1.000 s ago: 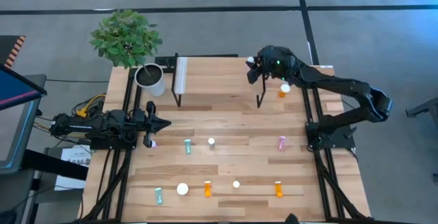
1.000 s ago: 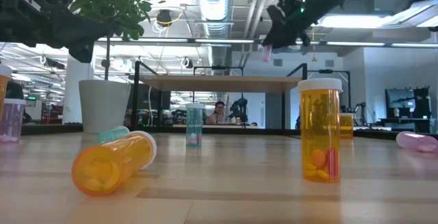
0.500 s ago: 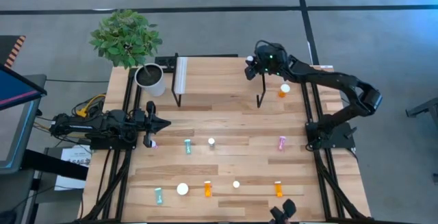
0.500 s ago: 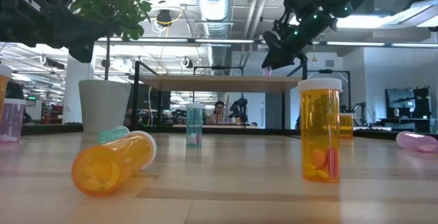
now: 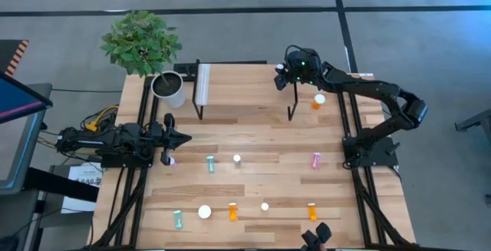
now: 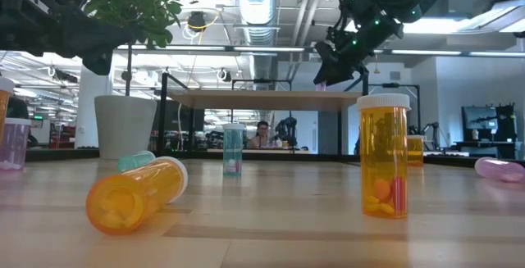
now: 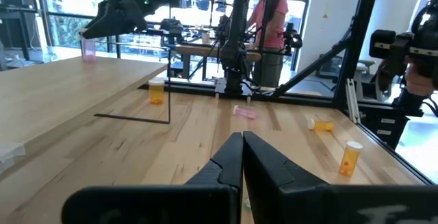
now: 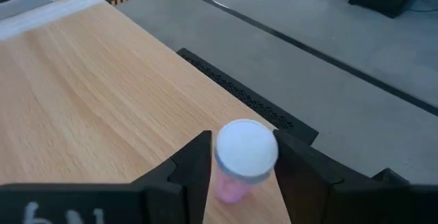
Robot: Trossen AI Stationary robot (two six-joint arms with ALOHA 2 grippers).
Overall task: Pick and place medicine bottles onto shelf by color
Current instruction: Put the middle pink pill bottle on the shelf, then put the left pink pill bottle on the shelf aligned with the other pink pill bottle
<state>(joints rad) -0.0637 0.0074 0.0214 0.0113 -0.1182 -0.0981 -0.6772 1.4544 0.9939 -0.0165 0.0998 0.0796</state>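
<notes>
My right gripper (image 5: 283, 73) is over the far right corner of the shelf (image 5: 245, 86), part open around a pink bottle (image 8: 231, 183) with a white cap. The shelf is a light-wood board on black legs, with a white strip (image 5: 203, 84) on its left edge. In the low view the pink bottle (image 6: 321, 84) is at board height. Several other bottles are on the table: orange (image 5: 318, 100), pink (image 5: 315, 159), teal (image 5: 210, 163), orange (image 5: 232, 211) and more. My left gripper (image 5: 173, 137) waits shut at the left edge, touching nothing. My right gripper has the pink bottle's white cap (image 8: 246, 148) loosely between its two fingers (image 8: 198, 161), coming from above and slanting down. The bottle stays upright below the fingers. In the left wrist view its base (image 7: 87, 57) seems to meet the shelf top.
A white plant pot (image 5: 169, 88) with a leafy plant stands at the shelf's left end. Near the front edge are a lying orange bottle (image 6: 135, 194) and a standing orange bottle (image 6: 384, 157). People show in the room beyond the table.
My right gripper has come down toward the shelf's far right corner, carrying the pink bottle from well above the board to board height. The arm's elbow drew in toward the table. Over the last half second it has hardly moved.
</notes>
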